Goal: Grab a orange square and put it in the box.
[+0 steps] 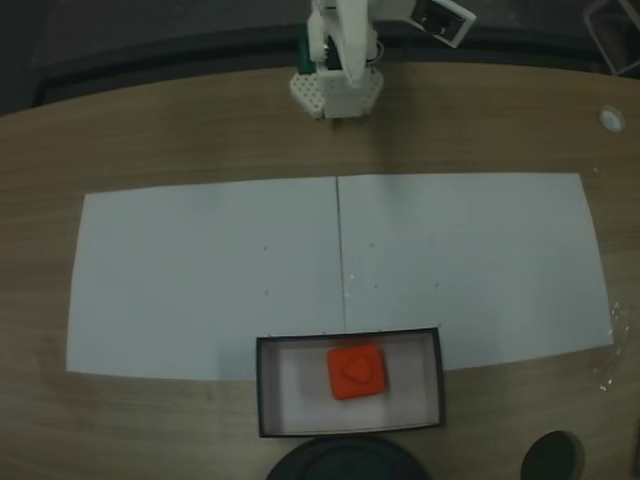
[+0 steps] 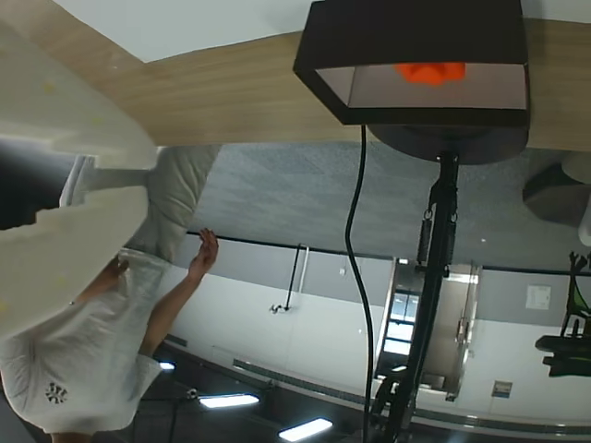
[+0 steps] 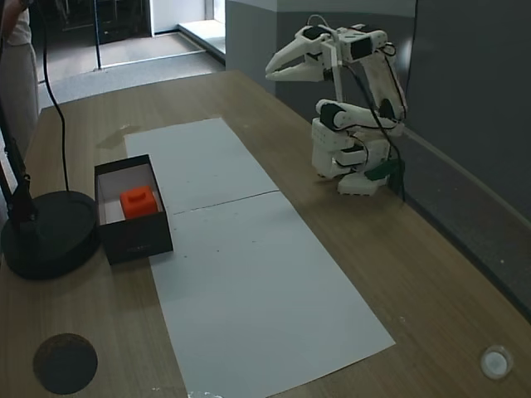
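**In the box by the table's near edge: the cube is already lying home**

At the edge of the wooden table (image 1: 150, 140) farthest from the arm's base, the box (image 1: 263, 388) is sitting with its thin black walls straddling the border of the white paper sheets (image 1: 210, 270). Inside it, the orange square (image 1: 357, 372) is resting flat on the white floor, near the middle and apart from every wall; in another fixed view the same cube (image 3: 138, 201) is showing just above the box's (image 3: 133, 236) dark front wall. The wrist view, which is looking out across the table upside down, is catching the cube (image 2: 430, 72) as a sliver of orange over the rim of the box (image 2: 416, 115).

The arm (image 3: 357, 141) is folded at the opposite edge of the table, well apart from the box, with the gripper (image 3: 274, 71) raised in the air and pointing toward the paper. Its fingers are sitting close together with nothing between them; they are probably closed, though a narrow gap is hard to rule out. Judged from this layout, the placing is done and the arm is still moving but well clear so that nothing is hanging over the box.

A black round stand base (image 3: 46, 232) is sitting just beside the box, toward the table's edge, carrying a pole and cable. A person (image 2: 83, 369) is standing beyond the table in the wrist view.
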`<control>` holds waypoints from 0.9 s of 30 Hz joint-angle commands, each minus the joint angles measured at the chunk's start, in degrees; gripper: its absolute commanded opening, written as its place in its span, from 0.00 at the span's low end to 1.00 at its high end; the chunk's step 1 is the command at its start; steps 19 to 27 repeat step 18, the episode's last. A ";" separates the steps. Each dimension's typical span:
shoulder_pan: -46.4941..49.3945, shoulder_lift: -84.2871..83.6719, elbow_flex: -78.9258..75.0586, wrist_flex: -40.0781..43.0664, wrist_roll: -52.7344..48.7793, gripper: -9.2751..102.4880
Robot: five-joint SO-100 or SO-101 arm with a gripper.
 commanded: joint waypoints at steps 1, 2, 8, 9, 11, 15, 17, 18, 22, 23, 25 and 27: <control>0.09 0.26 11.16 -7.65 0.26 0.08; 0.09 0.26 15.64 -10.02 0.09 0.08; -0.70 0.26 35.42 -15.03 0.35 0.08; -0.70 0.35 37.27 -14.77 0.35 0.08; -0.62 0.26 39.55 -14.15 0.88 0.08; -3.16 0.26 36.56 -3.34 5.36 0.08; -5.01 0.26 35.24 2.02 5.10 0.08; -5.10 0.26 35.24 1.58 5.27 0.08; -5.10 0.26 35.24 1.58 5.27 0.08; -5.10 0.26 35.24 1.58 5.27 0.08; -5.10 0.26 35.24 1.58 5.27 0.08; -5.10 0.26 35.24 1.58 5.27 0.08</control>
